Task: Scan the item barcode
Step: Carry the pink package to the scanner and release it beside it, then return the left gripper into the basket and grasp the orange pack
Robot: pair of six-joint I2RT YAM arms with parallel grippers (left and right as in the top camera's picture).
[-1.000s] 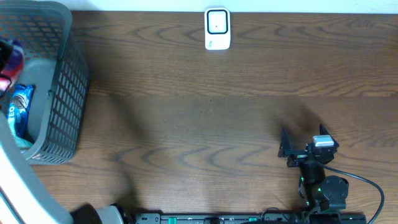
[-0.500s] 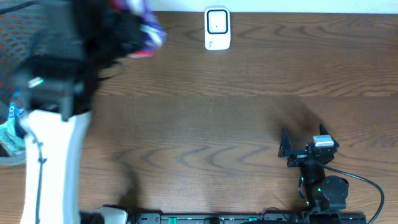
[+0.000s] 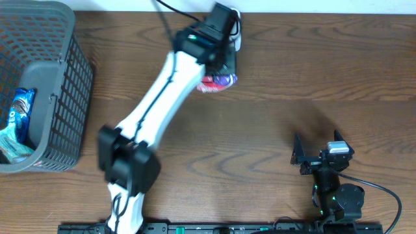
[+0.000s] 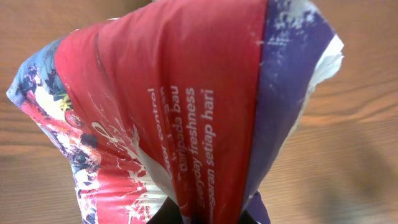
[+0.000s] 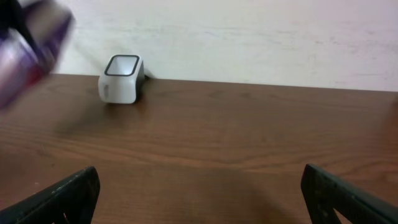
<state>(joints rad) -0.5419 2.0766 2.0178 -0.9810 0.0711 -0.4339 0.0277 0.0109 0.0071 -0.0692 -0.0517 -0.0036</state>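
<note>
The brown wooden table (image 3: 292,78) spreads under me. The grey mesh basket (image 3: 65,97) stands at its far left edge. My left arm (image 3: 162,91) reaches in a long diagonal from the near edge toward the middle of the far edge. My left gripper (image 3: 220,65) is clamped on a crumpled red and purple pouch (image 4: 186,112), which fills my left wrist view with white print running across its red panel. From above, the pouch hangs under my left fingers just on the near side of the white scanner (image 5: 122,79), which stands against the far edge by the wall. I cannot tell whether the pouch touches the scanner. My right gripper (image 5: 199,177) rests low over the table at the near right, well apart from the pouch. Its fingers are spread wide with nothing between them. Inside the basket lie a blue snack packet (image 3: 21,107) and a teal packet (image 3: 13,146) beside it.
</note>
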